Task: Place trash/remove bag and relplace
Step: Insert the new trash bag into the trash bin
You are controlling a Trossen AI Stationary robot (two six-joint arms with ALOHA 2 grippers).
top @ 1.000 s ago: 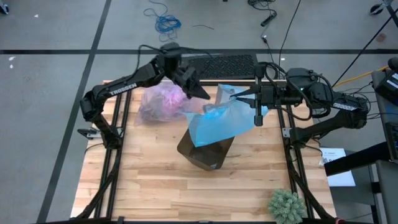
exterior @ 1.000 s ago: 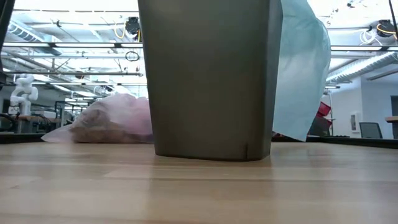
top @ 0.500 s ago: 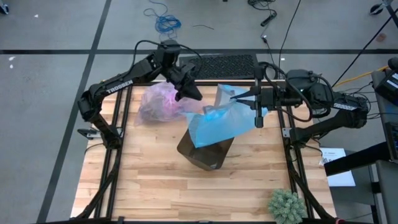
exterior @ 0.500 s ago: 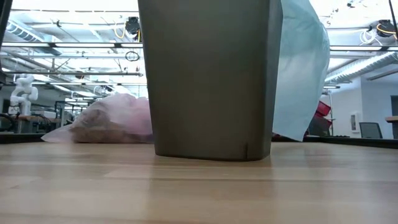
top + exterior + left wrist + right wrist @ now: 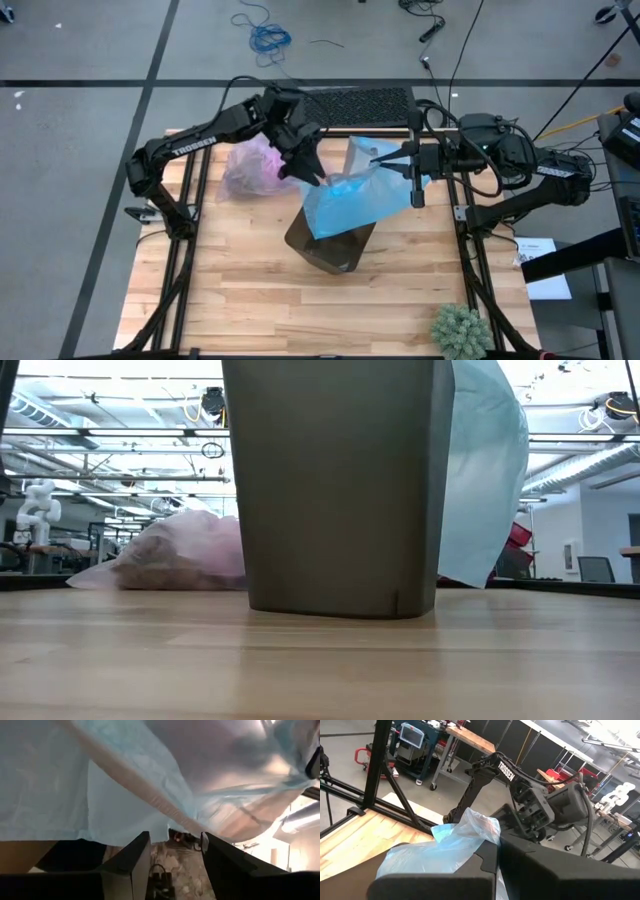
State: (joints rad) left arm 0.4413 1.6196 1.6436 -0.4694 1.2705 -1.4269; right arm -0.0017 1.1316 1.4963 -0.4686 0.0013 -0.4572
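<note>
A dark taupe bin (image 5: 330, 245) stands upright mid-table; in the low view the bin (image 5: 340, 480) fills the middle. A light blue bag (image 5: 350, 195) drapes over its far side, with my right gripper (image 5: 383, 157) shut on it. My left gripper (image 5: 318, 180) is open at the blue bag's left edge; in its wrist view the open fingers (image 5: 175, 840) stand just below the bag's hem (image 5: 150, 795), and I cannot tell whether they touch it. The lavender-pink bag (image 5: 255, 165) lies on the table at the far left, brown trash (image 5: 150, 572) showing through it. My right gripper pinches a bunched piece of the blue bag's upper edge (image 5: 480, 832) between its two fingers. The fingers lie about level and point toward the table's left. The bag hangs slack below them, over the bin and down its side (image 5: 485, 470).
A green spiky plant (image 5: 460, 330) sits at the near right corner. A black mat (image 5: 350, 103) lies past the far edge. Bare wood (image 5: 250, 310) stretches between the bin and the near edge.
My left gripper has swung toward the bin, sinking a little and rolling its wrist, and now sits at the blue bag's left edge. The blue bag, the bin and my right gripper have stayed put.
</note>
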